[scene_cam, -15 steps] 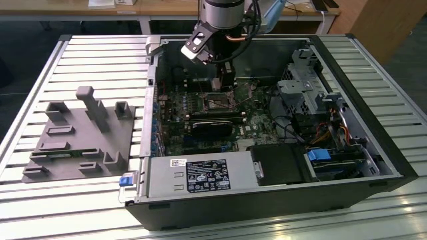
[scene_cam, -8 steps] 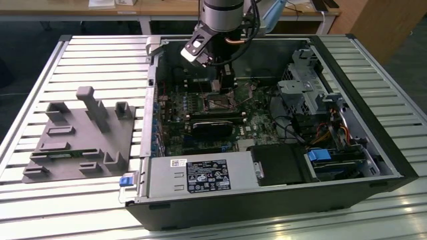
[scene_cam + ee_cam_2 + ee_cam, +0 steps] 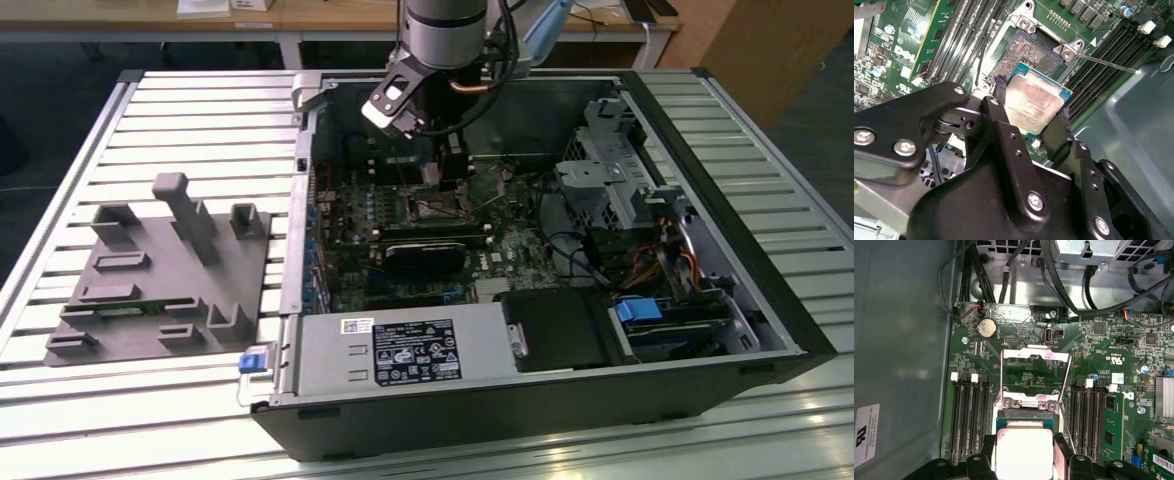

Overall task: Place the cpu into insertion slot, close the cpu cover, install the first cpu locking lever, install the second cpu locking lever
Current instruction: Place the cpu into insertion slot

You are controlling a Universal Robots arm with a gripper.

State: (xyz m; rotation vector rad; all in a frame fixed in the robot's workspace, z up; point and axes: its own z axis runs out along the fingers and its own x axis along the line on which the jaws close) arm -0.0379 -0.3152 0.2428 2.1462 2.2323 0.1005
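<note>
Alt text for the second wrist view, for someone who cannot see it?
The gripper grips the cpu by opposite edges over the open insertion slot. Green circuit board and long black memory slots surround it.

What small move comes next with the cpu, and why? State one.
Probably ease the cpu across and down onto the insertion slot. The fingers grip it by its edges, it appears to hang above the slot but offset from it, and the cpu cover stands swung open.
</note>
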